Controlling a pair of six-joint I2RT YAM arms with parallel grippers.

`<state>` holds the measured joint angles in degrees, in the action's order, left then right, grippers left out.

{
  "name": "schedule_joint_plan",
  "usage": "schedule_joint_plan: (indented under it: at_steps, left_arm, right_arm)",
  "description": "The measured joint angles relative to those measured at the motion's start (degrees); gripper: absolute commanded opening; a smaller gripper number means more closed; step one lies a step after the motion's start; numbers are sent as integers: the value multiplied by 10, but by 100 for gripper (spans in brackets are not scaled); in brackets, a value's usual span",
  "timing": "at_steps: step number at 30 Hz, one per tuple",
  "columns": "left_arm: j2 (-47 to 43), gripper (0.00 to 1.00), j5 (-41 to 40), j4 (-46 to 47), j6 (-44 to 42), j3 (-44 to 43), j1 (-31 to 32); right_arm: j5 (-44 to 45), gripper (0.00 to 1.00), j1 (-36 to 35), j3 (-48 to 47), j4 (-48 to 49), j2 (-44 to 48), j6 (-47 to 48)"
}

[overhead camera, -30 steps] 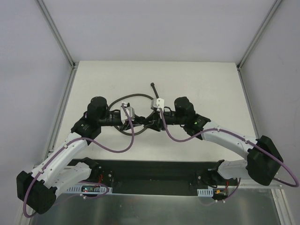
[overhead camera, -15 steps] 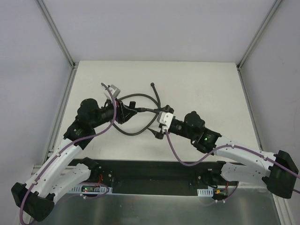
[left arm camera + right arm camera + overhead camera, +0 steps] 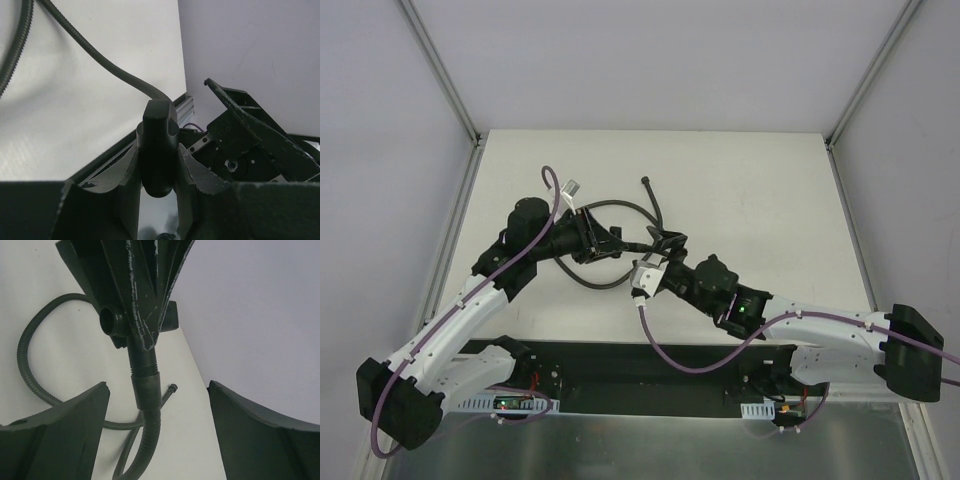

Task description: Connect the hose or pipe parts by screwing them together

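Note:
One dark grey ribbed hose curls in a loop on the white table. My left gripper point(image 3: 605, 240) point(image 3: 159, 165) is shut on a dark cylindrical end fitting point(image 3: 158, 142), the hose trailing up and left. In the right wrist view that fitting's threaded end point(image 3: 144, 365) sits in the collar point(image 3: 146, 390) of the hose, which hangs down from it. My right gripper point(image 3: 665, 248) point(image 3: 158, 386) stands open around the collar, and both fingers point(image 3: 75, 430) are clear of it. A free hose end point(image 3: 645, 182) point(image 3: 172, 387) lies on the table beyond.
Purple cables point(image 3: 665, 340) arc over both arms. The table point(image 3: 760, 190) is boxed by metal posts and pale walls at the left, right and back. A black base rail point(image 3: 640, 365) runs along the near edge.
My right gripper has opened off the hose collar, and its arm has swung toward the near side. The left gripper has kept its hold on the fitting while its wrist turned.

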<state>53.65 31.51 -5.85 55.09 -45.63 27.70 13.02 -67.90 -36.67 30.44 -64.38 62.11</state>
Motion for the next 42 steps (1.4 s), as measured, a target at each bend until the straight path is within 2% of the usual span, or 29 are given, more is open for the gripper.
schedule_joint_plan:
  at_steps: [2, 3, 5, 6, 8, 9, 12, 15, 18, 21, 25, 29, 31, 34, 35, 36, 40, 41, 42]
  left_arm:
    - [1, 0, 11, -2, 21, 0, 0]
    - [2, 0, 17, -2, 34, 0, 0]
    - [5, 0, 30, 1, 51, 0, 0]
    - [9, 0, 37, 2, 59, 0, 0]
    - [18, 0, 50, 8, 72, 0, 0]
    - [22, 0, 55, 11, 75, -1, 0]
    - [30, 0, 60, 12, 73, -2, -1]
    - [42, 0, 70, 4, 51, -7, 0]
    - [55, 0, 87, 6, -21, -16, 0]
    - [55, 0, 97, 29, -139, -13, 0]
    - [32, 0, 113, 90, -342, 22, 9]
    - [23, 0, 101, 116, -544, 54, 31]
    - [30, 0, 90, 116, -612, 63, 40]
    - [47, 0, 80, 119, -660, 63, 46]
    - [52, 0, 79, 125, -665, 63, 46]
    - [55, 0, 78, 128, -666, 63, 46]
    - [65, 0, 37, 146, -625, 63, 38]
    - [68, 0, 27, 149, -607, 63, 30]
    - [73, 0, 24, 150, -583, 63, 19]
  right_arm:
    - [9, 70, 0, 0, 4, 0, 7]
    - [14, 61, -1, 0, 6, 0, 11]
    - [18, 51, -1, 1, 6, 0, 16]
    - [17, 38, -2, 1, 6, 0, 16]
    - [12, 25, -3, 1, 1, 0, 13]
    - [9, 14, -3, 1, -4, 0, 11]
    - [-2, 1, -5, 2, -23, 0, 4]
    - [-24, 0, 4, 2, -42, 5, -13]
    - [-106, 0, 47, 1, -64, 21, -60]
    - [-202, 0, 96, -8, -80, 24, -114]
    - [-322, 0, 155, -26, -100, 11, -187]
    - [-395, 0, 192, -33, -110, -19, -246]
    - [-412, 0, 202, -34, -117, -33, -267]
    - [-409, 19, 209, -33, -124, -39, -287]
    - [-404, 35, 209, -32, -124, -38, -292]
    - [-396, 44, 209, -30, -122, -37, -296]
    - [-362, 74, 209, -5, -116, -2, -317]
    - [-353, 87, 209, 4, -115, 11, -322]
    - [-346, 94, 209, 11, -114, 23, -326]
